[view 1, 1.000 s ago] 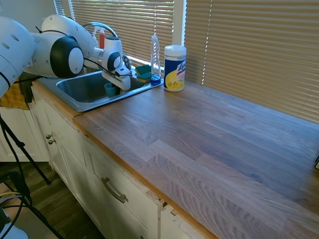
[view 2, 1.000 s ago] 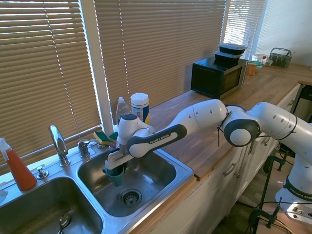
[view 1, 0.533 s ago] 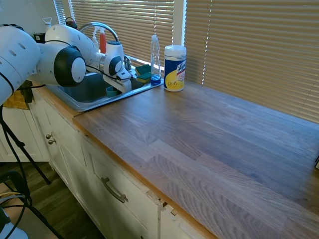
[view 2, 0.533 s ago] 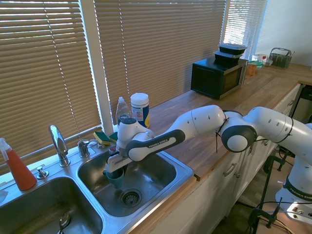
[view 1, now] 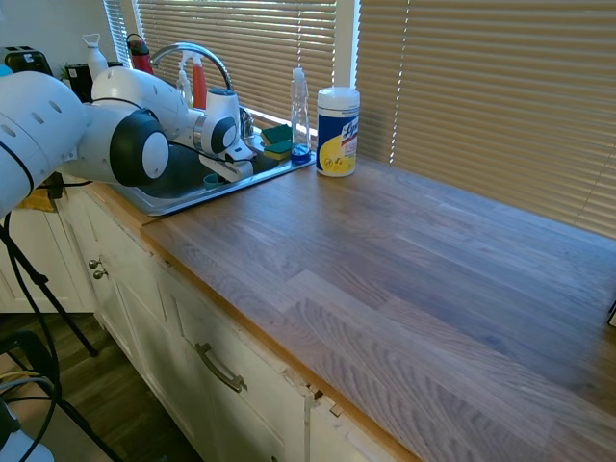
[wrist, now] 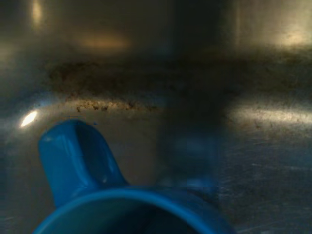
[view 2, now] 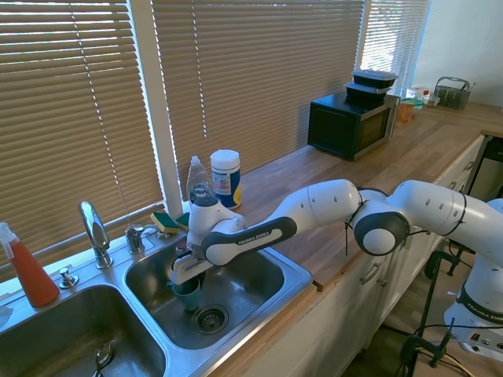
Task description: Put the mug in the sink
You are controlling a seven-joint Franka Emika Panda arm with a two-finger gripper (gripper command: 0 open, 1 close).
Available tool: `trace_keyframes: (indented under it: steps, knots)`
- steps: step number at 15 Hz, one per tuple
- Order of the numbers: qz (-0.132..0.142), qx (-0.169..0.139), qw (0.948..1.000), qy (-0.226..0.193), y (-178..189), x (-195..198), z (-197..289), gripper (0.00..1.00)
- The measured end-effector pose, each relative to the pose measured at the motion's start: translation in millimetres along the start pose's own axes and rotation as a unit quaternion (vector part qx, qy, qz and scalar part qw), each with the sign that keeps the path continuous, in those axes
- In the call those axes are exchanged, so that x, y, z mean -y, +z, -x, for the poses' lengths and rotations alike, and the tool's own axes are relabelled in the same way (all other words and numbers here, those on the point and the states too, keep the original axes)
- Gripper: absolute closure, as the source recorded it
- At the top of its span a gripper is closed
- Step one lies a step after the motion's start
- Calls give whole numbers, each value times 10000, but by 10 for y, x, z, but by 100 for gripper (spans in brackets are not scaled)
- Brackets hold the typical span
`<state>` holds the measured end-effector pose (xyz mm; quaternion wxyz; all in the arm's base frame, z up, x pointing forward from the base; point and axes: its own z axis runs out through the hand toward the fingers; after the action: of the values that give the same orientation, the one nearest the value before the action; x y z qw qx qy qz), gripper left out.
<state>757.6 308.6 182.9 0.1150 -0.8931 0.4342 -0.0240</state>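
Mug [view 2: 187, 294] hangs upright low inside the near basin of the sink [view 2: 275, 294], close above the floor, beside the drain [view 2: 208, 318]. Gripper [view 2: 185, 276] is clamped on its rim from above.

Handling, judged: small, rigid, likely light; glazed or plastic wall looks smooth, so a rim pinch could slip if jolted. The wrist view shows a handle [wrist: 78, 158] sticking out from the rim [wrist: 131, 207], a second possible hold, but the rim grip suits a straight set-down.

Room: basin walls stand well apart from the mug on all sides. Faucet [view 2: 94, 232] and sponges [view 2: 169, 222] sit on the back ledge, clear of the arm. Steel floor is hard; drop could chip or tip it, so lower to contact before opening.
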Motion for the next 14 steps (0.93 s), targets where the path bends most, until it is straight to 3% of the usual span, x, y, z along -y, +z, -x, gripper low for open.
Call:
trace_keyframes:
  steps: [9, 14]
  knots:
    - [63, -34, 9999, -78, -10, 2, -9, 0]
    - [-11, -131, 9998, -130, -261, 111, 95, 0]
